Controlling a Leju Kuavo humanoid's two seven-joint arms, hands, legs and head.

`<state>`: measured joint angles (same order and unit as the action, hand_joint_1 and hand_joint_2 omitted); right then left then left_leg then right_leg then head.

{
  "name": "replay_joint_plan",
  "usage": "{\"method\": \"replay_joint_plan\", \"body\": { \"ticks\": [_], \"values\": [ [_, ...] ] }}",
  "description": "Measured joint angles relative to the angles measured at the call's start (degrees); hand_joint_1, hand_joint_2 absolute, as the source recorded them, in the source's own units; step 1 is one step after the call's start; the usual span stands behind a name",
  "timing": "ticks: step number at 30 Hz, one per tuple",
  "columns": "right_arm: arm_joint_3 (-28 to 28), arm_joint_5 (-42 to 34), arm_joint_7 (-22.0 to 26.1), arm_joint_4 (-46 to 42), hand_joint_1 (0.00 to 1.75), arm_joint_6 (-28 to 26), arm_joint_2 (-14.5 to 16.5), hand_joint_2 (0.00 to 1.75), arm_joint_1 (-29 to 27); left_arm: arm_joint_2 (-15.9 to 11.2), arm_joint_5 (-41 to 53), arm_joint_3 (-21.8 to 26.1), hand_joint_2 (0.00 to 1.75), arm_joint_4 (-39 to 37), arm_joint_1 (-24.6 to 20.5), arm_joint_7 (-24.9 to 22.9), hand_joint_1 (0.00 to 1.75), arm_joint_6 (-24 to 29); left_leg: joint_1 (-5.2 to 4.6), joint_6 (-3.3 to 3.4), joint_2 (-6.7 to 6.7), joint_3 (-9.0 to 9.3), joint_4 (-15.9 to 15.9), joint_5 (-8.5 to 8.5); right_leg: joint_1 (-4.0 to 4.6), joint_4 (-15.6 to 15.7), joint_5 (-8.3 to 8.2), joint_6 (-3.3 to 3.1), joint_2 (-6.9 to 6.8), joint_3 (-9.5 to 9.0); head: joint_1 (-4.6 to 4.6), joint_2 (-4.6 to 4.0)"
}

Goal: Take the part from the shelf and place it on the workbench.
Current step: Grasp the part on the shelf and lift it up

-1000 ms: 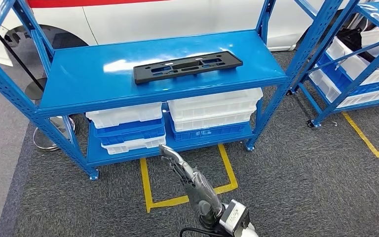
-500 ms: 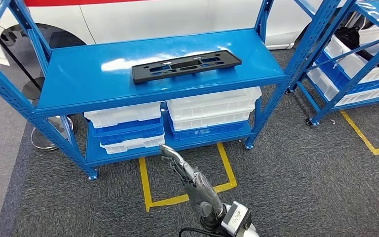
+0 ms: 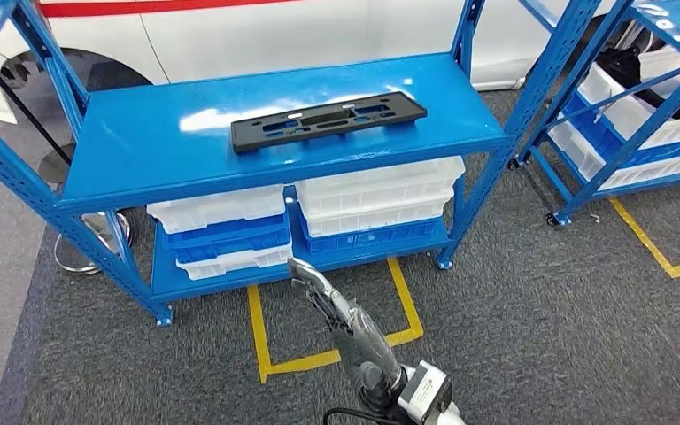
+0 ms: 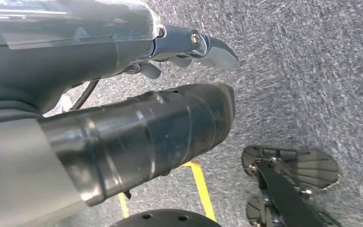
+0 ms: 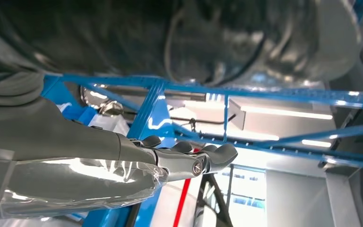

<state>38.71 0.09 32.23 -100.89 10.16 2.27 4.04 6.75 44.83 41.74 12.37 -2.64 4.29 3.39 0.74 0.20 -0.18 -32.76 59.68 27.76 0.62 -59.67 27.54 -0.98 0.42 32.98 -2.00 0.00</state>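
Head view, read left to right. Blue shelf (image 3: 142,168), two levels. Top level: the black part (image 3: 328,120), long and flat with slots, lies flat near the middle, slightly angled, touching nothing else.

Lower level, left stack (image 3: 221,232): white tray on top, blue tray under it, another white tray at the bottom. Contents cannot be made out; each tray is covered by the one above or by the shelf. Right stack (image 3: 381,205): white trays above one blue tray, taller than the left stack, just beside it. Contents likewise hidden.

Right hand (image 3: 336,310): raised over the carpet in front of the shelf, well short of the part, fingers extended and close together, holding nothing.

Far right: second blue rack (image 3: 584,97) with white bins (image 3: 646,119) on blue trays; a dark item sits in an upper bin, unidentifiable.

Left hand (image 4: 189,47): hangs above the grey carpet, fingers extended, nothing in it.
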Motion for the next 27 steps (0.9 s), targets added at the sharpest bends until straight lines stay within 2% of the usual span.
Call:
{"method": "replay_joint_plan", "body": {
  "ticks": [2,3,4,6,7,8,9,10,11,12,13,14,16,18,19,20,22,23,24,25,26,27],
  "values": [
    [0.0,0.0,0.0,0.0,0.0,0.0,0.0,0.0,0.0,0.1,0.0,0.0,0.0,0.0,0.0,0.0,0.0,0.0,0.15,0.59,0.06,0.02,-0.2,-0.25,-0.05,-0.3,0.27,0.44,0.05,0.12,-0.02,0.0],
    [0.0,0.0,0.0,0.0,0.0,0.0,0.0,0.0,0.0,0.1,0.0,0.1,0.0,0.0,0.0,0.0,0.0,0.0,0.27,0.92,0.1,0.06,-0.4,-0.38,-0.13,-1.3,1.06,0.78,0.03,0.55,-0.03,0.0],
    [0.0,0.0,0.0,0.0,0.0,0.0,0.0,0.0,0.1,0.1,0.0,0.1,0.0,0.0,0.0,0.0,0.0,0.0,0.39,1.2,0.14,0.09,-0.5,-0.5,-0.28,-3.5,2.43,1.16,-0.01,1.53,-0.04,0.0],
    [0.0,0.0,0.0,0.0,0.0,-0.1,0.0,0.0,0.0,0.1,0.0,0.1,0.0,0.0,0.0,0.1,0.0,0.0,0.38,1.45,0.18,0.01,-0.5,-0.54,-0.68,-10.6,5.92,1.84,-0.11,4.95,-0.07,0.0],
    [0.0,0.0,0.0,0.0,0.0,-0.1,-0.1,0.0,0.0,0.1,0.0,0.1,0.0,0.0,0.0,0.1,0.0,0.0,0.36,1.44,0.2,-0.02,-0.5,-0.53,-0.84,-13.9,7.02,2.04,-0.12,6.67,-0.06,0.0],
    [0.0,0.0,0.0,0.0,0.0,-0.1,-0.1,0.0,-0.1,0.1,0.0,0.1,0.0,0.0,0.0,0.1,0.0,0.0,0.35,1.44,0.22,-0.01,-0.5,-0.5,-0.94,-15.6,7.1,2.12,-0.12,7.65,-0.07,0.0],
    [0.0,0.0,0.0,0.0,0.0,-0.1,-0.2,0.0,-0.1,0.1,0.0,0.1,0.0,0.0,0.0,0.1,0.0,0.0,0.35,1.42,0.22,0.06,-0.5,-0.46,-0.98,-15.1,6.0,2.07,-0.12,7.53,-0.07,0.0],
    [0.0,0.0,0.0,0.0,0.0,-0.1,-0.2,0.0,-0.1,0.1,0.0,0.1,0.0,0.0,0.0,0.1,0.0,0.0,0.34,1.39,0.2,0.19,-0.5,-0.39,-0.96,-12.4,4.02,1.86,-0.12,6.33,-0.07,0.0],
    [0.0,0.0,0.0,0.0,0.0,-0.1,-0.2,0.0,0.0,0.1,0.0,0.1,0.0,0.0,0.0,0.1,0.0,0.0,0.35,1.33,0.18,0.33,-0.6,-0.31,-0.86,-8.3,1.83,1.52,-0.14,4.4,-0.07,0.0],
    [0.0,0.0,0.0,0.0,0.0,-0.1,-0.2,0.0,0.0,0.1,0.1,0.2,0.0,0.0,0.0,0.2,0.0,0.0,0.29,1.2,0.16,0.44,-0.6,-0.22,-0.65,-4.3,0.35,1.12,-0.19,2.5,-0.06,0.0],
    [0.0,0.0,0.0,0.0,0.0,-0.1,-0.2,0.0,0.1,0.1,0.1,0.2,0.0,0.0,0.0,0.2,0.0,0.0,0.27,1.01,0.15,0.48,-0.6,-0.17,-0.39,-1.4,-0.47,0.74,-0.25,1.16,-0.07,0.0],
    [0.0,0.0,0.0,0.0,0.0,-0.1,-0.2,0.0,0.1,0.1,0.1,0.2,0.0,0.0,0.0,0.2,0.0,-0.1,0.29,0.73,0.15,0.49,-0.7,-0.13,-0.15,0.1,-0.61,0.44,-0.29,0.49,-0.06,0.0],
    [0.0,0.1,0.0,-0.1,0.0,-0.1,-0.2,0.0,0.1,0.2,0.2,0.3,0.0,0.0,-0.1,0.2,0.0,-0.1,0.34,0.0,0.21,0.68,-1.1,-0.15,0.11,0.7,-0.5,-0.02,-0.21,0.29,-0.06,0.0],
    [0.0,0.1,0.0,-0.1,0.0,-0.1,-0.2,0.0,0.1,0.1,0.2,0.4,0.0,0.0,-0.2,0.2,0.0,-0.2,0.33,-0.53,0.23,0.63,-0.3,0.54,-0.17,1.8,-0.86,-0.56,-0.23,-0.48,-0.05,0.0],
    [0.1,0.1,0.0,-0.2,0.0,-0.1,-0.2,0.0,0.2,0.1,0.2,0.5,0.0,0.0,-0.2,0.3,0.0,-0.2,0.29,-0.69,0.21,-0.09,1.5,1.6,-0.36,2.4,-1.02,-0.89,-0.29,-0.93,-0.04,0.0],
    [0.1,0.1,0.0,-0.2,0.0,0.0,-0.2,0.0,0.2,0.1,0.2,0.6,0.0,0.0,-0.2,0.3,0.0,-0.3,0.31,-0.75,0.18,-1.56,4.5,3.2,-0.48,2.7,-1.07,-1.15,-0.38,-1.29,-0.02,0.0],
    [0.3,0.1,0.0,-0.2,0.0,0.0,-0.2,0.0,0.2,0.1,0.2,0.8,0.0,0.0,-0.1,0.3,0.0,-0.3,0.34,-0.94,0.15,-5.44,11.8,6.18,-0.37,2.7,-0.75,-1.55,-0.41,-1.49,0.01,0.0],
    [0.3,0.2,0.0,-0.2,0.0,0.0,-0.3,0.0,0.1,0.1,0.2,0.8,0.0,0.0,0.0,0.3,0.0,-0.3,0.36,-1.06,0.17,-6.83,14.1,6.53,-0.31,2.6,-0.51,-1.6,-0.37,-1.61,0.01,0.0],
    [0.3,0.2,0.0,-0.2,0.0,0.0,-0.3,0.0,0.1,0.1,0.2,0.9,0.0,0.0,0.1,0.3,0.0,-0.3,0.38,-1.14,0.18,-7.19,14.2,5.65,-0.3,2.5,-0.23,-1.56,-0.29,-1.8,0.01,0.0],
    [0.4,0.2,0.0,-0.2,0.0,0.0,-0.3,0.0,0.1,0.0,0.2,0.9,0.0,0.0,0.1,0.3,0.0,-0.3,0.39,-1.2,0.18,-6.51,12.2,3.79,-0.32,2.3,0.13,-1.45,-0.18,-2.08,0.02,0.0],
    [0.4,0.2,0.0,-0.2,0.0,0.0,-0.3,0.0,0.1,0.0,0.2,0.9,0.0,0.0,0.2,0.3,0.0,-0.3,0.41,-1.19,0.19,-4.96,8.5,1.42,-0.36,2.0,0.6,-1.24,-0.1,-2.4,0.01,0.0],
    [0.4,0.2,0.0,-0.2,0.0,0.0,-0.3,0.0,0.1,0.0,0.2,1.0,0.0,0.0,0.2,0.4,0.0,-0.3,0.38,-1.14,0.17,-3.34,5.0,-0.16,-0.31,1.6,1.13,-0.94,-0.05,-2.58,0.0,0.0]
  ]
}}
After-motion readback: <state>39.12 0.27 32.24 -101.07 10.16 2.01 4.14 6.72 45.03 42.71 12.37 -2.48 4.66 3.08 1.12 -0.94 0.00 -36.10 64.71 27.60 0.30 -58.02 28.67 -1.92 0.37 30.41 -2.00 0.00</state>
